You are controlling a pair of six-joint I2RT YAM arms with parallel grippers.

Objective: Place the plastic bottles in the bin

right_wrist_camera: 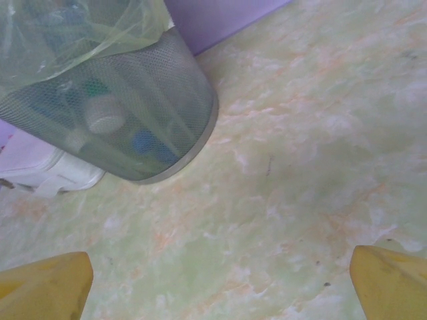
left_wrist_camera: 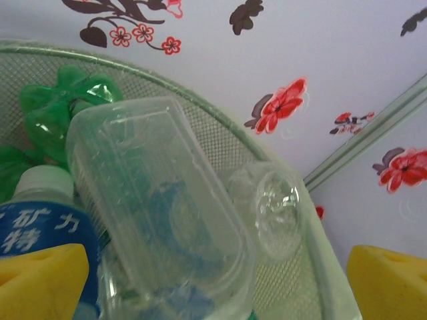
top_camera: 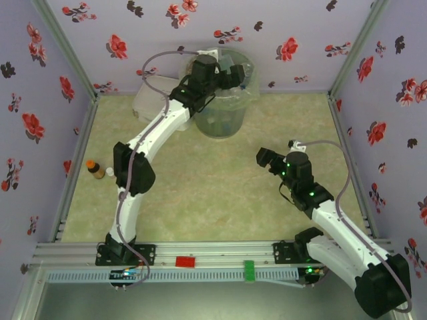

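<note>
The small plastic bottles (left_wrist_camera: 153, 207) lay piled inside the tall round grey-green mesh bin (top_camera: 223, 113), which was lined with a clear plastic bag (right_wrist_camera: 80, 33). A clear empty one lay slantwise on top, with a blue-labelled, white-capped one (left_wrist_camera: 43, 227) beside it, green ones (left_wrist_camera: 53, 113) behind and another clear base (left_wrist_camera: 273, 207) against the rim. They looked light, thin-walled and easily crushed, with slick sides. The ribbed mid-body would probably give the surest hold, taken gently, or the stiffer shoulder below the cap. The left gripper (top_camera: 230, 72) hung over the bin's mouth, its yellow pads spread wide and holding nothing. The right gripper (top_camera: 262, 159) hovered above the pale green marbled table (right_wrist_camera: 300, 133), apart from the bin, equally spread and empty. A flat white lidded container (top_camera: 148, 103) sat just beside the bin, and a small brown bottle with an orange cap (top_camera: 95, 169) stood near the table's left edge.
</note>
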